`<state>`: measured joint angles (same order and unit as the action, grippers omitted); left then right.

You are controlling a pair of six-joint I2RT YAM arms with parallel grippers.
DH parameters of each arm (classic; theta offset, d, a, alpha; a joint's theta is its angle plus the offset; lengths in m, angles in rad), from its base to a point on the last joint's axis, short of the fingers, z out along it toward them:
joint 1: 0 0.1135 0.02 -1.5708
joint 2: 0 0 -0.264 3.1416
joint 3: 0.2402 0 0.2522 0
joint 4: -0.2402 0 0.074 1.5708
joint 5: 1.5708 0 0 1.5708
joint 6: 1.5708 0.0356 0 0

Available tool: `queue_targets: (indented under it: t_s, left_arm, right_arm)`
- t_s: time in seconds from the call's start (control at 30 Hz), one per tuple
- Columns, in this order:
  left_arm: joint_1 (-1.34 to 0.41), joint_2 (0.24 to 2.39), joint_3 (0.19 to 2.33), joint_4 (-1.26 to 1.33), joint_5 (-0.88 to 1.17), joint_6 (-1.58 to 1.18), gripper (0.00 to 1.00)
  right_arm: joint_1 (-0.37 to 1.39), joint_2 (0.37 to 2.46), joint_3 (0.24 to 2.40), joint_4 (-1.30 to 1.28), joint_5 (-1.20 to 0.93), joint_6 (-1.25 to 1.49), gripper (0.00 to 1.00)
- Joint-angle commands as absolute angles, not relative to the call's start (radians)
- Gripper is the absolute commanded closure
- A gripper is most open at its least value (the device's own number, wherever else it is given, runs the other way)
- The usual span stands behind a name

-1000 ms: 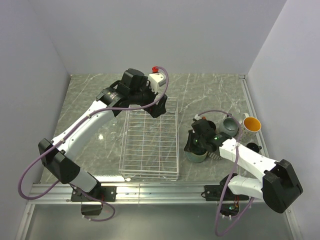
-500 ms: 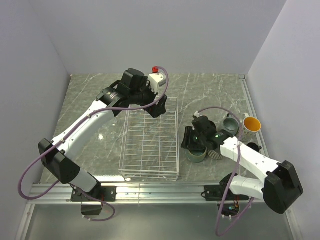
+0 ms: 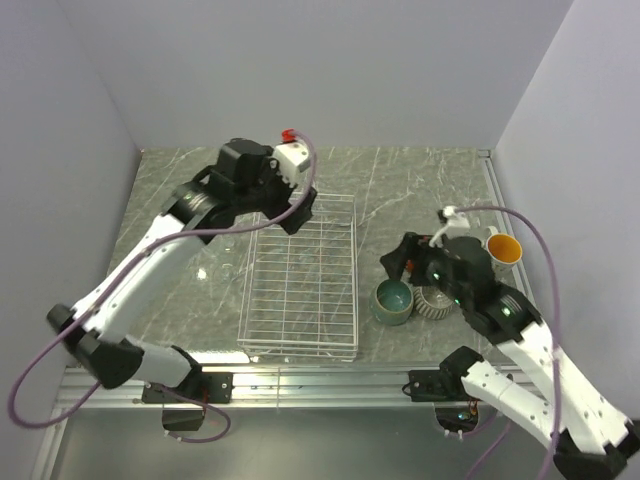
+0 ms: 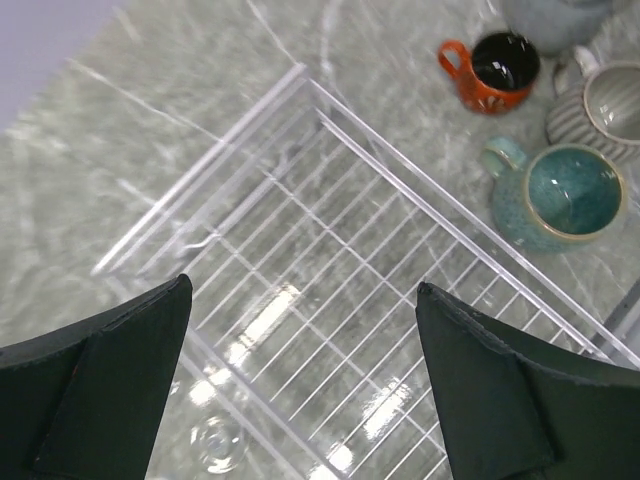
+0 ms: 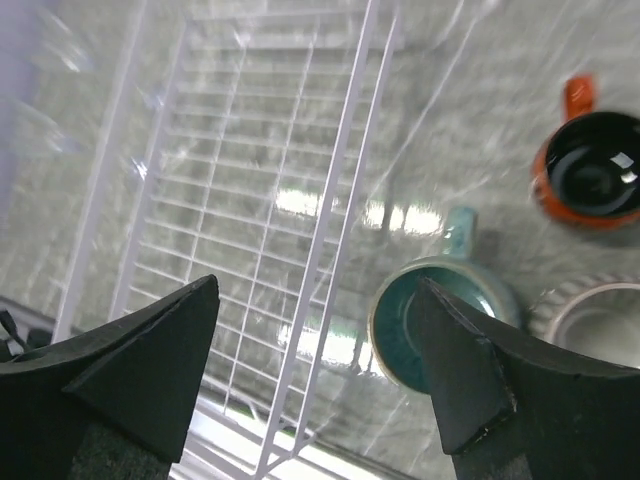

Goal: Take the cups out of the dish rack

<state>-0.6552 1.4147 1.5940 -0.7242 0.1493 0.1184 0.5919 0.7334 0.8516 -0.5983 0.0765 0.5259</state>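
Note:
The dish rack (image 3: pixel 300 275) lies mid-table as a white wire basket, and no cup shows inside it (image 4: pixel 330 280) (image 5: pixel 250 190). Just right of it stands a grey-teal mug (image 3: pixel 392 300) (image 4: pixel 555 195) (image 5: pixel 440 320). A ribbed beige cup (image 3: pixel 435 303) (image 5: pixel 590 315) and a red-brown mug (image 4: pixel 497 70) (image 5: pixel 590 165) stand beside that mug. My right gripper (image 3: pixel 398 265) (image 5: pixel 320 288) hangs open above the rack's right wall and the teal mug, holding nothing. Over the rack's far end my left gripper (image 3: pixel 293 222) (image 4: pixel 303 290) is wide open and holds nothing.
A white mug with orange inside (image 3: pixel 500 250) stands at the right, near the wall. A clear glass (image 4: pixel 215 445) sits on the marble outside the rack's left side. Walls close in the table on three sides.
My right gripper has opened, let go of the grey-teal mug and lifted away from it; the mug stays on the table. The left arm has shifted a little to the left.

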Motion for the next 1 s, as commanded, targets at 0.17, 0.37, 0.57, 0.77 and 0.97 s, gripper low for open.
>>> queue_targets:
  t_s: [0.17, 0.37, 0.57, 0.77, 0.97]
  left_arm:
    - [-0.649, 1.075, 1.559, -0.801, -0.161, 0.109, 0.01]
    - [-0.572, 0.696, 1.327, -0.753, -0.323, 0.208, 0.01]
    - [-0.496, 0.326, 1.042, -0.67, -0.414, 0.21, 0.01]
    - [-0.387, 0.131, 0.776, -0.566, -0.434, 0.178, 0.01]
    - [-0.261, 0.011, 0.617, -0.496, -0.48, 0.143, 0.01]
  right_arm:
    - [0.583, 0.444, 0.729, -0.525, 0.179, 0.43, 0.14]
    - [0.583, 0.355, 0.686, -0.496, 0.178, 0.394, 0.15]
    - [0.583, 0.293, 0.626, -0.456, 0.167, 0.4, 0.15]
    - [0.583, 0.223, 0.543, -0.402, 0.187, 0.39, 0.15]
    - [0.583, 0.15, 0.465, -0.341, 0.285, 0.41, 0.12]
